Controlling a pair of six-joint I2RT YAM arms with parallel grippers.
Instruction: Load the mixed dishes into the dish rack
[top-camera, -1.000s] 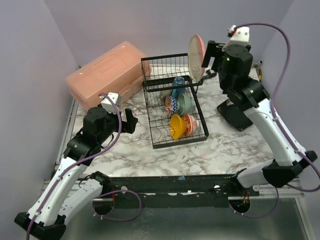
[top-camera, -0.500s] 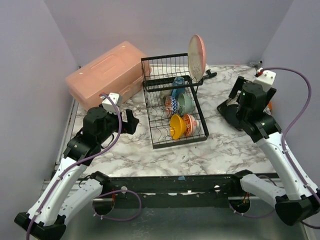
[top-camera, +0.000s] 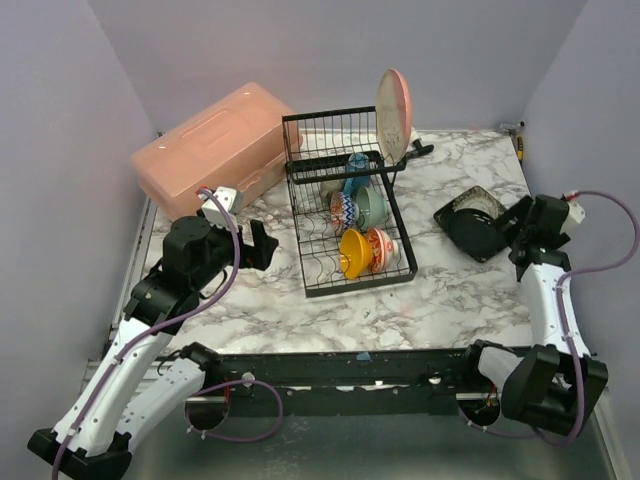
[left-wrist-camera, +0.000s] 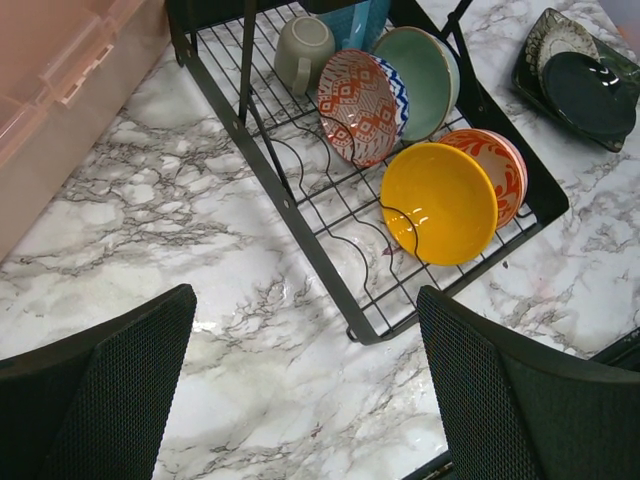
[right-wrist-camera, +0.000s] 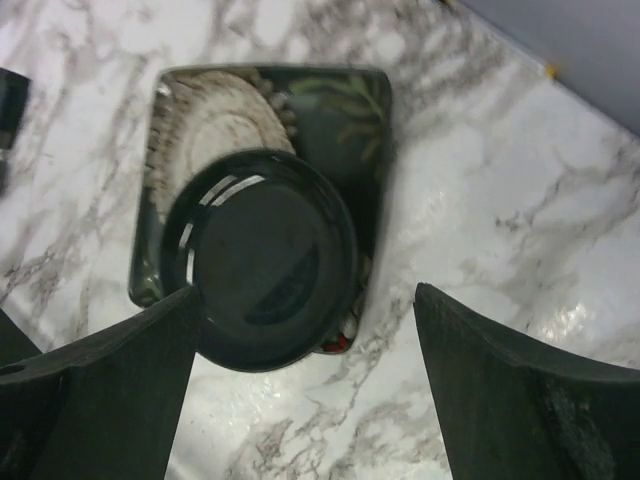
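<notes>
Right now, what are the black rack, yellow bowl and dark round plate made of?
The dish rack: thin metal wire, matte black coating, probably. The yellow bowl: glazed ceramic, judging by its glossy highlight. The dark round plate: likely glazed ceramic too, with bright streak reflections.

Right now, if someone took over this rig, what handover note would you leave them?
Left gripper: open, empty, over the marble table by the black wire dish rack.
Right gripper: open, empty, above the dark round plate, which lies on a dark square patterned plate right of the rack.
Done: yellow bowl, red diamond-patterned bowl, orange-patterned bowl, mint green bowl and olive mug racked; large pink-cream plate upright at the back-right corner.
Left: the two dark plates.
</notes>
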